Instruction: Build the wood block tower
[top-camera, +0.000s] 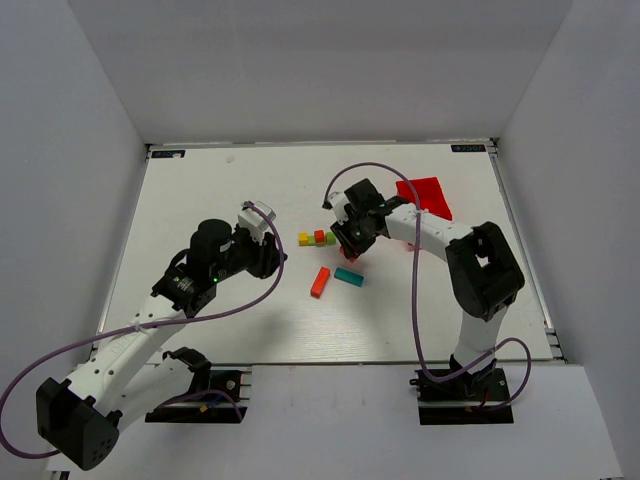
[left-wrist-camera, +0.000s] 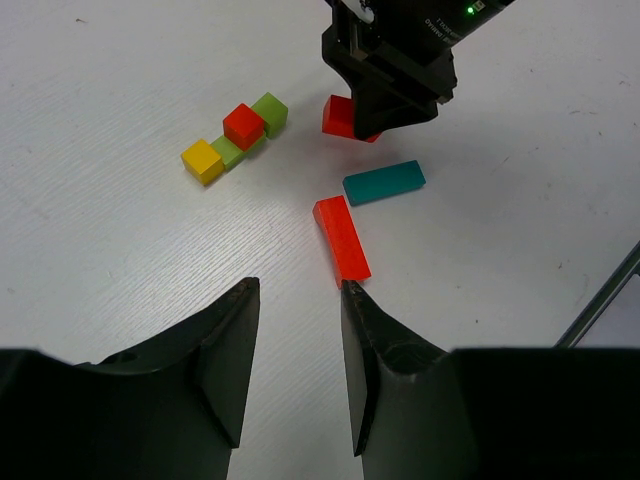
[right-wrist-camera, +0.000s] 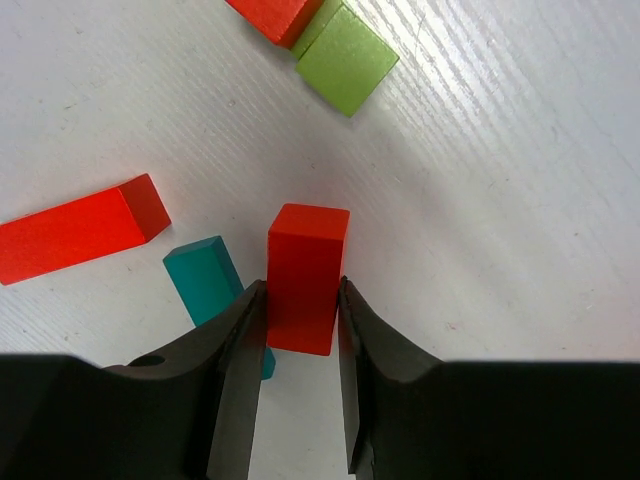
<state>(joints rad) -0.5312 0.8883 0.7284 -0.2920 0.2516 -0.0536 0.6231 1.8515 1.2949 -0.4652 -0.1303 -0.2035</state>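
My right jaws are clamped on the red block (right-wrist-camera: 305, 270), left jaws part open. Mid-pick I reckon; next it needs lifting onto the cubes (left-wrist-camera: 235, 145) to the left.

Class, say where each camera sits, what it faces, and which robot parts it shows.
Top external: above and behind, looking down on the table; left arm and right arm show.
Left wrist: facing the blocks; open left pincer shows.
Right wrist: facing down; right pincer shows, shut on a red block.
Both wrist views share the teal bar.

left gripper (left-wrist-camera: 297, 290): jaws parted | right gripper (right-wrist-camera: 300, 286): clamped on red block (right-wrist-camera: 308, 245)
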